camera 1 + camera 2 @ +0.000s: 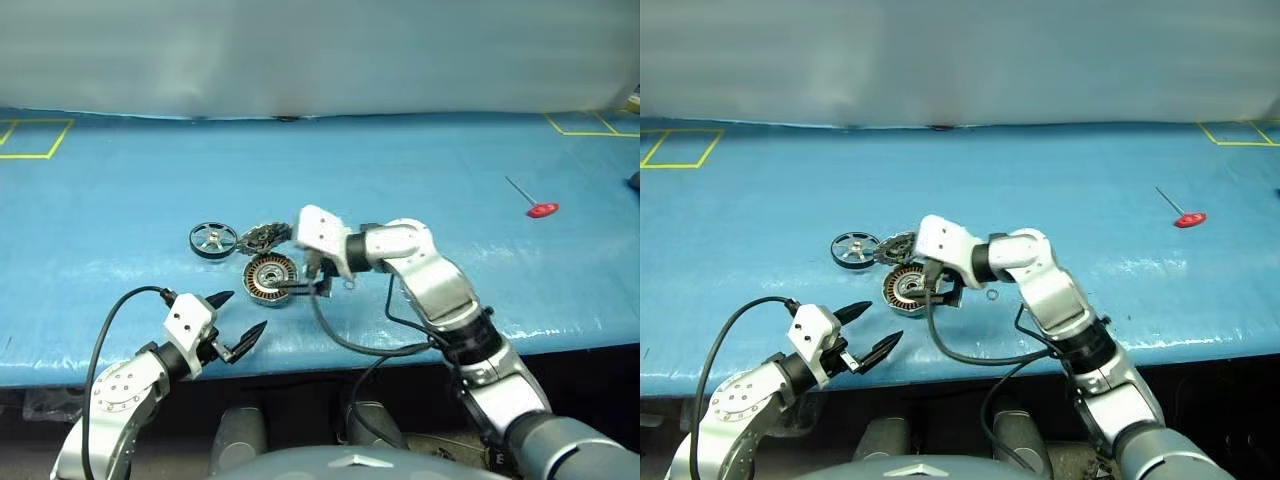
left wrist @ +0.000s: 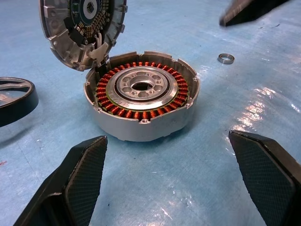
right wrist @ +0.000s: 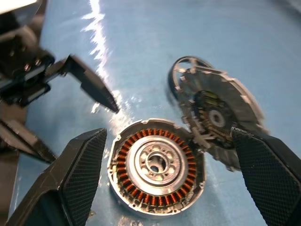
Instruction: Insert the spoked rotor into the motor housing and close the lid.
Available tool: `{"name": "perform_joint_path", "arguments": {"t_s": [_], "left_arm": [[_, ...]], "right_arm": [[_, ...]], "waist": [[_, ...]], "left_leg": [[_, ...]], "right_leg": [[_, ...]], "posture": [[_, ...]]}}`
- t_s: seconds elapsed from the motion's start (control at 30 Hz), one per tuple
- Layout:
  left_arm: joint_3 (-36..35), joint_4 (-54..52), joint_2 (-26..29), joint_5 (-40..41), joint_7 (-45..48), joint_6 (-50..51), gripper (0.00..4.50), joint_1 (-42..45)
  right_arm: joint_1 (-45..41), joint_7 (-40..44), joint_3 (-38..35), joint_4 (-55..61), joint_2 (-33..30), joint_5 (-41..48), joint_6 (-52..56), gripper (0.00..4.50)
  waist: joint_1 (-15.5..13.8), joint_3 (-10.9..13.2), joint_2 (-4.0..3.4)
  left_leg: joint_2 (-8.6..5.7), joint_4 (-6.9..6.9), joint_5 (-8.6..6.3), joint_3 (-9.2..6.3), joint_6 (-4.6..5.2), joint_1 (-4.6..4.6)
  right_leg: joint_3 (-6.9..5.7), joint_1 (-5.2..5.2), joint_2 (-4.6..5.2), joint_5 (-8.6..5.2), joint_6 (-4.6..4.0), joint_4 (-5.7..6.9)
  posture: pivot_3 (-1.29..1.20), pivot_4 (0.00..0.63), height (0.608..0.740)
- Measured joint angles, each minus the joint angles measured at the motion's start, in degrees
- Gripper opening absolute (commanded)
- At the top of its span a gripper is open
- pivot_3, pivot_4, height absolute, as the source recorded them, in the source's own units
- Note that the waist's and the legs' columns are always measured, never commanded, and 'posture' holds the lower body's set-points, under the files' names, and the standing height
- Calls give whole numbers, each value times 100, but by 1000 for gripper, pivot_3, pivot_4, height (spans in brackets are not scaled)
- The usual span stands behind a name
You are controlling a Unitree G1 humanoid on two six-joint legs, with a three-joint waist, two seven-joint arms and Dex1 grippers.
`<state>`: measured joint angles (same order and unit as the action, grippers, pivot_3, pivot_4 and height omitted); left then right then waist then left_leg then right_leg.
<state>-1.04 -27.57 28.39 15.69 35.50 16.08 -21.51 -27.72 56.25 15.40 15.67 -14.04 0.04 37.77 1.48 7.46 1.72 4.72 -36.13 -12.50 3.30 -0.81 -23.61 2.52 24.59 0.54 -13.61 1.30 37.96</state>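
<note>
Motor housing: empty, lid raised. Spoked rotor lies beside it, ungrasped. Left gripper, right gripper: fingers spread, empty. Rotor should be lowered flat, centred.

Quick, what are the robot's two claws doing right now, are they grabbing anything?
Left gripper: open, holding nothing, near the table's front edge.
Right gripper: open, holding nothing, above the motor housing.

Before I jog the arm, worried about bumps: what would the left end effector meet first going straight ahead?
Probably the motor housing, centred between the open left end effector fingers; depth is unclear.
</note>
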Motion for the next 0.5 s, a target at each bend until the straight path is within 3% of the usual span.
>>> {"name": "perform_joint_path", "arguments": {"t_s": [0.23,0.33,0.5], "left_arm": [[37,18,-218,-220,-199,-491,4500,-65],[104,51,-344,-379,-328,-661,4500,-160],[178,56,-419,-380,-314,-691,4500,-161]], "right_arm": [[1515,-1211,-945,481,298,553,94,4459],[2163,-1654,-972,446,317,548,-214,4459],[2526,-2184,-920,7,285,377,-958,4459]], "waist": [[24,2,-3],[27,4,-7],[66,6,-5]], "left_leg": [[1,0,0,-4,0,3],[-2,-1,0,3,0,1],[-1,-17,1,0,1,3]], "right_leg": [[2,-3,-3,-9,20,2],[8,-2,0,-10,26,0],[10,-3,-4,-6,35,3]], "posture": [[0,150,740],[0,150,740],[0,150,740]]}}
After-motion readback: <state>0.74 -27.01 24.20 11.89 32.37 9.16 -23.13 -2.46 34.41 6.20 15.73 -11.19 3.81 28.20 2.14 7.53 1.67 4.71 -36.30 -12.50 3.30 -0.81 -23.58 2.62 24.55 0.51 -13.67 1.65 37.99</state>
